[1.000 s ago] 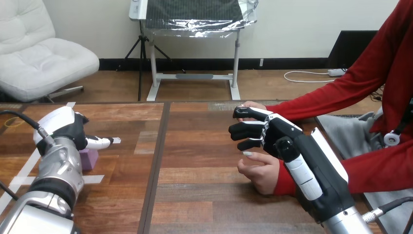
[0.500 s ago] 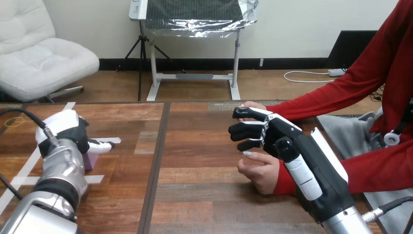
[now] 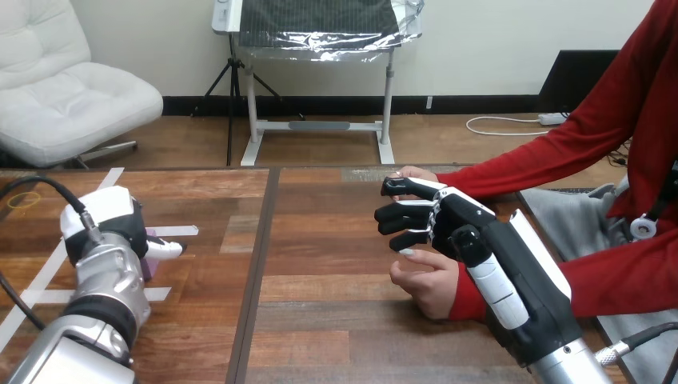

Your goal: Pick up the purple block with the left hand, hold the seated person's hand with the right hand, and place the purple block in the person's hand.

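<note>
Closest in, toward the table's (image 3: 320,320) right edge: the person's nearer hand (image 3: 428,280), down on the wood. Well above it: the right hand (image 3: 460,228). Not holding that hand. Over by the left edge: the left hand (image 3: 112,224), right on top of the purple block (image 3: 147,266), hiding most of it. Can't tell whether gripping the block. Farther back, behind the right hand: the person's farther hand (image 3: 412,172).

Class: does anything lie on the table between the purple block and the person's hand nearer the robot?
Nothing visible does: bare table runs from the purple block, mostly hidden by the left hand, to the person's hand. The right hand hangs well above that hand.
</note>
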Available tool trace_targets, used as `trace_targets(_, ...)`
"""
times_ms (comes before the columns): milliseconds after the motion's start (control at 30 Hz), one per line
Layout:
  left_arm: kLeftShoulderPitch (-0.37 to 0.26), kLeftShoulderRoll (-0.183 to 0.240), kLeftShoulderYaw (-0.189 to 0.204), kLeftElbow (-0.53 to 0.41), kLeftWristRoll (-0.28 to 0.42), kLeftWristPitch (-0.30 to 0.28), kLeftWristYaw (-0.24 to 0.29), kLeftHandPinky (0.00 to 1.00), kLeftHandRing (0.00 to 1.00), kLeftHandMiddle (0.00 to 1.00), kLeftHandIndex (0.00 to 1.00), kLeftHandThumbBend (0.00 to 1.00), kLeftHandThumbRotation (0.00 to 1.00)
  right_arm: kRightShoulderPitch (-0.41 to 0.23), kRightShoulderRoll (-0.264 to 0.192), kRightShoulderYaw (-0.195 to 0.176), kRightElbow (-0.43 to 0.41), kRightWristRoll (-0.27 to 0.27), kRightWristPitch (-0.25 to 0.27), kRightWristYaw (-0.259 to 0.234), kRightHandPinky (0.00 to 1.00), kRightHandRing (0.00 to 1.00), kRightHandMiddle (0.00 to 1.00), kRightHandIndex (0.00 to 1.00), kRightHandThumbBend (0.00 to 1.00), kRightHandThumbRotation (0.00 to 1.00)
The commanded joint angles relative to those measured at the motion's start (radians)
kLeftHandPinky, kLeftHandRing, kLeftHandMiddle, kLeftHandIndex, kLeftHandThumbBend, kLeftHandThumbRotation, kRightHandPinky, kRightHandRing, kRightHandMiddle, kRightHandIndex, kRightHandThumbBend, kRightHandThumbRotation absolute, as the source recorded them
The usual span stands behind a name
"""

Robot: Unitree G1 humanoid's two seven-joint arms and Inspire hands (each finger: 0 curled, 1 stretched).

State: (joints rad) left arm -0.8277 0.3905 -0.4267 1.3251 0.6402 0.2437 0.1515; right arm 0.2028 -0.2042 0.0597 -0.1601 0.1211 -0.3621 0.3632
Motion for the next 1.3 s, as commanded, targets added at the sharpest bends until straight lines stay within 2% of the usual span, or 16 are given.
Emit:
trace_targets(0,-0.086,-0.001,-0.032,-0.002,0.032,0.005,0.017,1.00,0.98,0.97,0.91,0.67,0.52,-0.027,-0.013,-0.018,-0.060,0.009,0.005,-0.002,0.63,0.69,0.71,0.78,0.86,0.97)
trace_targets(333,-0.084,0.000,-0.060,0.003,0.059,0.005,0.020,1.00,0.96,0.96,0.91,0.68,0.54,-0.030,-0.015,-0.017,-0.055,0.028,-0.002,0.018,0.63,0.70,0.71,0.78,0.85,0.97)
trace_targets(767,-0.089,0.005,-0.086,0.005,0.076,0.002,-0.006,0.99,0.96,0.97,0.91,0.69,0.55,-0.027,-0.019,-0.017,-0.063,0.039,0.007,0.032,0.63,0.70,0.71,0.77,0.85,0.96)
trace_targets(1267,-0.088,0.004,-0.088,0.008,0.078,-0.006,-0.010,0.97,0.95,0.97,0.90,0.70,0.54,-0.029,-0.030,-0.021,-0.079,0.041,0.034,0.043,0.63,0.69,0.71,0.77,0.86,0.97)
